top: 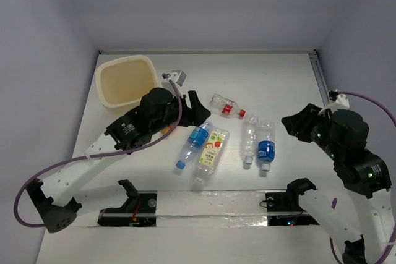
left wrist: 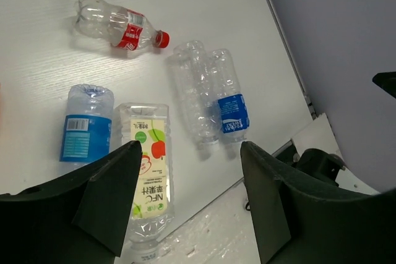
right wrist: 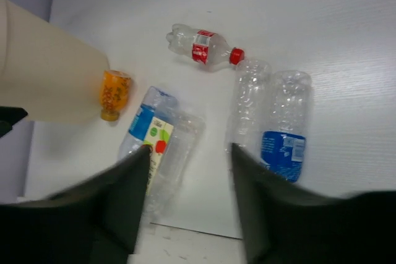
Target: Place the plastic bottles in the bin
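Observation:
Five plastic bottles lie mid-table: a red-labelled one [top: 228,107], a blue-labelled one [top: 193,143] beside a cartoon-printed one [top: 211,153], and a plain clear one [top: 249,140] beside another blue-labelled one [top: 266,143]. A short orange bottle [right wrist: 114,94] lies beside the cream bin [top: 127,81] at the far left. My left gripper [top: 198,109] hovers open and empty between the bin and the bottles; its wrist view looks down on the cartoon bottle [left wrist: 148,165]. My right gripper [top: 297,125] hangs open and empty to the right of the bottles.
A small grey-and-white part of my left arm shows beside the bin's right corner. A metal rail [top: 322,78] runs along the table's right edge. A strip of clear tape [top: 210,199] covers the near edge by the arm bases. Grey walls close in all round.

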Controlling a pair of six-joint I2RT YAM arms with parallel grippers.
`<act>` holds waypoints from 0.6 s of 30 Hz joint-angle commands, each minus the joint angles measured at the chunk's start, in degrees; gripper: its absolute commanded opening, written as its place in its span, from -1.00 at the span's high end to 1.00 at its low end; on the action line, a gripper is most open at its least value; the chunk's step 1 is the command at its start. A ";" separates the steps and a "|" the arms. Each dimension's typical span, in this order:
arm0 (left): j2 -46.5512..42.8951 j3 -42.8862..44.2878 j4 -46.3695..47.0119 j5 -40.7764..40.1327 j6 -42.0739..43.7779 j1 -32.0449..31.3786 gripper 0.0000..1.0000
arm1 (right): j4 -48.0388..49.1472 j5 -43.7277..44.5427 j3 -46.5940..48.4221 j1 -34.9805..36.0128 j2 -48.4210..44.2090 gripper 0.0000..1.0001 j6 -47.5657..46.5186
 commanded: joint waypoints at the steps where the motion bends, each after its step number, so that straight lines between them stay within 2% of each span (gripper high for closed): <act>1: 1.24 -0.61 2.99 3.96 -0.17 -0.07 -0.24 | -1.16 2.50 -1.91 0.39 -2.15 0.19 1.97; 2: 1.33 -1.13 3.87 4.67 -0.17 -0.07 -0.21 | -1.24 2.50 -2.44 0.39 -2.59 0.39 2.33; 3: 1.33 -2.27 4.31 5.46 -0.26 -0.07 -0.02 | -1.33 2.24 -2.88 0.39 -2.85 0.56 2.50; 4: 1.42 -3.15 5.62 5.73 -0.69 -0.07 0.19 | -1.68 2.07 -3.67 0.39 -3.12 0.85 2.77; 6: 1.95 -5.43 6.60 5.73 -1.66 -0.07 0.79 | -2.12 1.63 -4.20 0.39 -3.20 1.00 2.94; 8: 4.31 -5.53 5.65 5.47 -1.49 -0.68 1.00 | -2.82 1.54 -4.55 0.39 -3.73 1.00 3.12; 15: 12.40 1.05 -3.14 -11.29 -2.00 -10.87 1.00 | -3.44 -0.48 -7.36 0.39 -4.96 1.00 3.03; 16: 13.80 1.32 -4.55 -12.19 -2.54 -11.41 1.00 | -3.53 -0.66 -7.54 0.39 -4.96 0.93 2.77; 17: 14.51 1.50 -5.08 -12.98 -2.98 -11.93 0.94 | -3.36 -0.83 -7.80 0.39 -5.22 0.72 2.59; 18: 15.74 1.67 -6.22 -14.38 -3.59 -12.46 0.63 | -2.75 -1.27 -8.50 0.39 -5.92 0.20 2.42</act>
